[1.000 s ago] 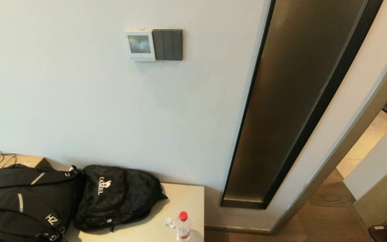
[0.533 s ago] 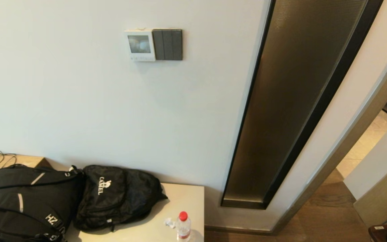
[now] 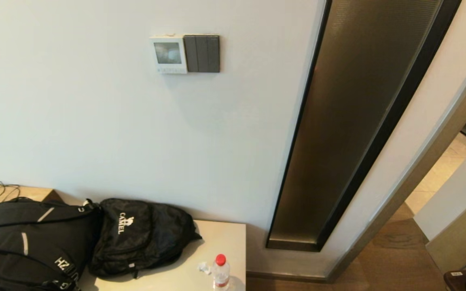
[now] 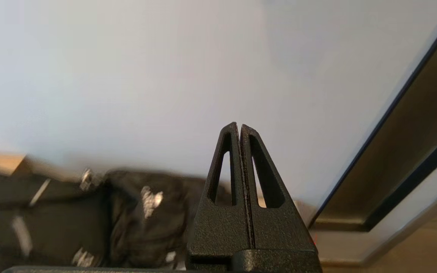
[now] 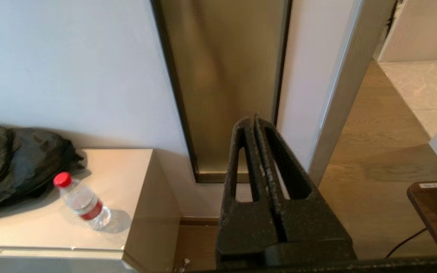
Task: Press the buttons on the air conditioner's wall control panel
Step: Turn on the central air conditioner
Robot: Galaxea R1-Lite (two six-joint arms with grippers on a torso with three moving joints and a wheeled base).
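Note:
The white square control panel [image 3: 168, 54] with a grey screen hangs high on the wall in the head view. Its row of tiny pale buttons [image 3: 169, 70] runs along its lower edge. Neither arm shows in the head view. My left gripper [image 4: 239, 126] is shut and empty, pointing at the bare wall above the black backpacks; the panel is out of its view. My right gripper [image 5: 253, 120] is shut and empty, low in front of the bronze panel's foot, far from the control panel.
A dark grey three-rocker switch plate [image 3: 202, 53] adjoins the panel's right side. A tall bronze wall panel [image 3: 350, 117] stands to the right. Below, a beige cabinet [image 3: 221, 238] carries two black backpacks [image 3: 140, 236] and a red-capped water bottle [image 3: 220, 271]. A doorway opens at right.

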